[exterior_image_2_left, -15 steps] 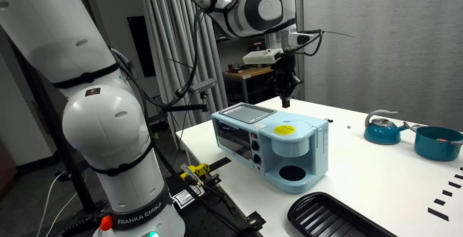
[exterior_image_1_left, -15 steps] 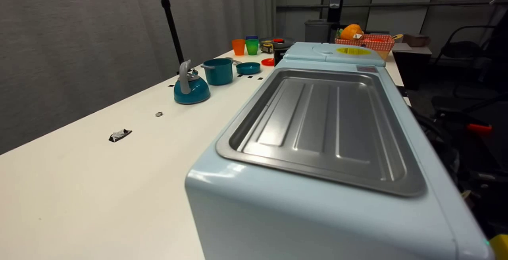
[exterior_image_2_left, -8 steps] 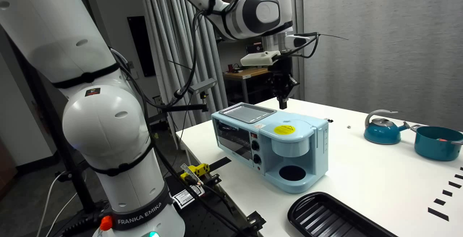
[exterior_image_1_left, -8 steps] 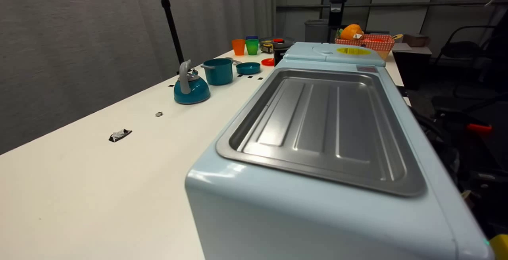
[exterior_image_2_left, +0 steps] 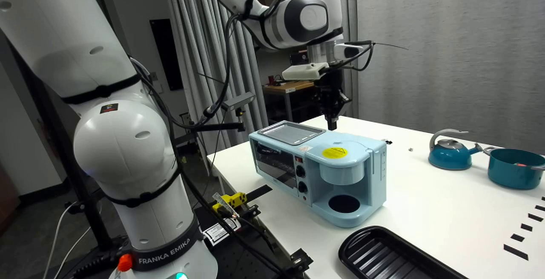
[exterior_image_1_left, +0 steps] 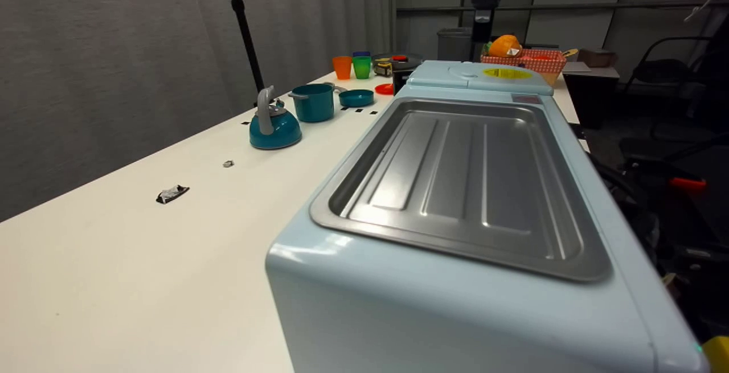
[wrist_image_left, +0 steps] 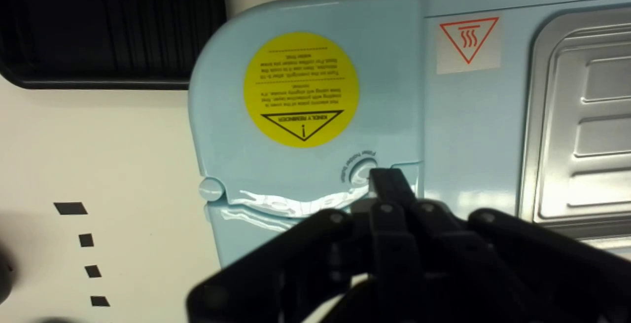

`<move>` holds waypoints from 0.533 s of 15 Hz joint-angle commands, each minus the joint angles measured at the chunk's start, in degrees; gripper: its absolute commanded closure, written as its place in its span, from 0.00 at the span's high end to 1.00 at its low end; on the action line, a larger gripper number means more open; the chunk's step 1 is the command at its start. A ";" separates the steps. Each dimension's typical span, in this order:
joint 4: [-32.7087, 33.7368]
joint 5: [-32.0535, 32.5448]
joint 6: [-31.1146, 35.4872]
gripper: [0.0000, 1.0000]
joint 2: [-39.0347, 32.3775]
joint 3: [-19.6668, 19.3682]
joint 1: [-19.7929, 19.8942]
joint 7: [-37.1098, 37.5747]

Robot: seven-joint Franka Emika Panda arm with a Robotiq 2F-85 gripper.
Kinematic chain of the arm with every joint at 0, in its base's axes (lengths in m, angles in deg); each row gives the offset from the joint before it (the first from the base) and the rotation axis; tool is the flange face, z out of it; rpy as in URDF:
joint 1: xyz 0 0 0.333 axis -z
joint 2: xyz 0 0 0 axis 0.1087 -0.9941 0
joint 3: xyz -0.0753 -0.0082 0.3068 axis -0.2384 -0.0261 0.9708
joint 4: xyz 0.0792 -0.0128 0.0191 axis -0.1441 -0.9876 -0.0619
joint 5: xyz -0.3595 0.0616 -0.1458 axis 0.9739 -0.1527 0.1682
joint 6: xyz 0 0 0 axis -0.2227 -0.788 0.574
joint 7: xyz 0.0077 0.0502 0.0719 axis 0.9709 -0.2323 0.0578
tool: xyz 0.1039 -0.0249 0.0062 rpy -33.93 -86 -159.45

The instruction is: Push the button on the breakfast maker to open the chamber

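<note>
I've got the breakfast maker [exterior_image_2_left: 314, 176] on the table [exterior_image_2_left: 425, 202], its button [wrist_image_left: 361, 173] near my wrist view's centre, my gripper [wrist_image_left: 391, 181] pinched narrow at its four o'clock, contact unclear, yellow label [wrist_image_left: 301, 89] at eleven, kettle [exterior_image_2_left: 450, 155] at the maker's three in an exterior view

button [wrist_image_left: 360, 174] partly hidden behind gripper [wrist_image_left: 392, 182], breakfast maker [wrist_image_left: 389, 91] and black tray [wrist_image_left: 113, 37] cut off by wrist view's edges

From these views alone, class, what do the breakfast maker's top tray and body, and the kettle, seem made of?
Top tray: probably bare metal, satin grey; bright highlights streak its ribbed surface.
Body: glossy pale blue, plastic or painted metal; bright reflections fit either.
Kettle: perhaps enamelled metal, from its teal gloss.
</note>
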 commanded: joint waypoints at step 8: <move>1.89 0.44 6.16 0.00 -8.70 -1.41 0.67 0.75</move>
